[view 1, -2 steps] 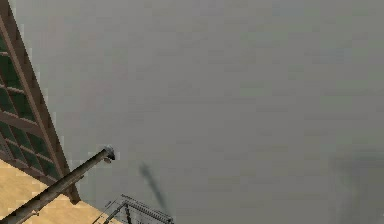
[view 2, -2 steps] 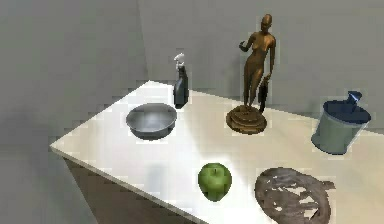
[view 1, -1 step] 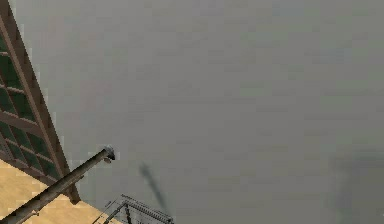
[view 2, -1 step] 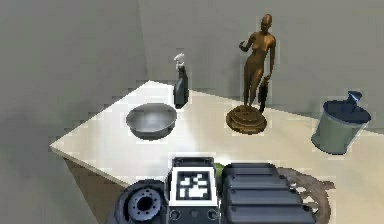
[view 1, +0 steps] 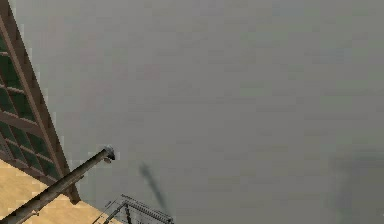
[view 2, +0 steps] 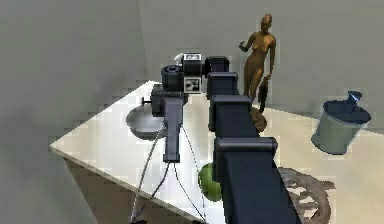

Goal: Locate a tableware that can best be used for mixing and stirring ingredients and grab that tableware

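Pale cream surface (view 2: 95, 140) before a grey wall (view 2: 70, 40) carries a shallow grey round bowl (view 2: 140, 122) near its left corner. Just right of the bowl are the thin fingers (view 2: 158, 178) at the end of the dark segmented arm (view 2: 235, 120). I cannot tell their state, nor whether they hold anything. A green round object (view 2: 209, 180) lies by the arm, with a dark patterned mat (view 2: 305, 195) on the arm's other side. Farther back stand a bronze figure statue (view 2: 259, 60) and a blue-grey bucket-shaped pot (view 2: 340, 128).
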{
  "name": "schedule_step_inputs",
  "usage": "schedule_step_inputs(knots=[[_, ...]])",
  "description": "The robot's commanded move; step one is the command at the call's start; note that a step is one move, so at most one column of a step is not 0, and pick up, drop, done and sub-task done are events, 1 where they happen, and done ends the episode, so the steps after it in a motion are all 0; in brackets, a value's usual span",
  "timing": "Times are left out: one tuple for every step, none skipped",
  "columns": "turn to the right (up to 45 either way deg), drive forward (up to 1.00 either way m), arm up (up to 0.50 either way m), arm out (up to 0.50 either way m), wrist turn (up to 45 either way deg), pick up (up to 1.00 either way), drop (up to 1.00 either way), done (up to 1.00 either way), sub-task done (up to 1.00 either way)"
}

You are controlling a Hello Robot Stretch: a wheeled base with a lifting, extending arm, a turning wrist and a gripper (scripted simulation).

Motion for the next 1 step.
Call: schedule_step_inputs(knots=[[0.0, 0.0, 0.0, 0.0, 45.0, 0.0, 0.0, 0.0, 0.0]])
